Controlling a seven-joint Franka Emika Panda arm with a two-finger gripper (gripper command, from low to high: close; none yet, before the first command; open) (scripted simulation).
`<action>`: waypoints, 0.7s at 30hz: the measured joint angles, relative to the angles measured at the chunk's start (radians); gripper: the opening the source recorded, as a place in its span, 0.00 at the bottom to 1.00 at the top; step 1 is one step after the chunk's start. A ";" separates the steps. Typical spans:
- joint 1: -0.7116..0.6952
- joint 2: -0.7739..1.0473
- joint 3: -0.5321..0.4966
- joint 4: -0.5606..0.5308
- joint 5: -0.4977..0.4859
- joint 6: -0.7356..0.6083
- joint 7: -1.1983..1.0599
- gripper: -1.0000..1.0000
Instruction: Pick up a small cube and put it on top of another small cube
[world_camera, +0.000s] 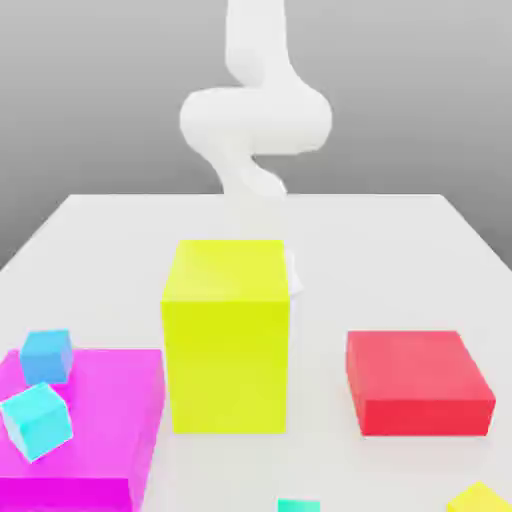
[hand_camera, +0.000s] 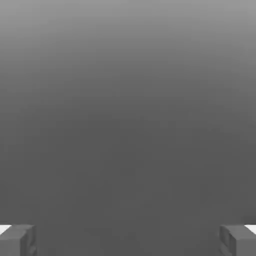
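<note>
The small yellow cube (world_camera: 478, 497) lies at the table's near edge on the exterior view's right, partly cut off. Another small cube (world_camera: 298, 505), turquoise-green, sits to its left at the same edge, with just its top showing. My white arm (world_camera: 255, 120) comes down at the back of the table and drops behind the tall yellow block (world_camera: 227, 335), far from both small cubes. In the hand view my gripper (hand_camera: 128, 240) is open, its two grey fingertips (hand_camera: 17, 240) set wide apart with nothing between them, facing plain grey.
A flat magenta slab (world_camera: 100, 420) at the exterior view's left carries a sky-blue cube (world_camera: 47, 356) and a pale cyan cube (world_camera: 36, 420). A low red block (world_camera: 418, 382) sits on the right. The white table (world_camera: 400, 250) stretches back behind the blocks.
</note>
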 joint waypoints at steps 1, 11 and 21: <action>0.005 0.039 0.007 0.006 -0.002 0.008 -0.003 0.50; 0.050 0.404 0.084 0.064 -0.032 0.081 -0.026 0.50; 0.122 0.768 0.147 0.121 -0.092 0.153 -0.028 0.50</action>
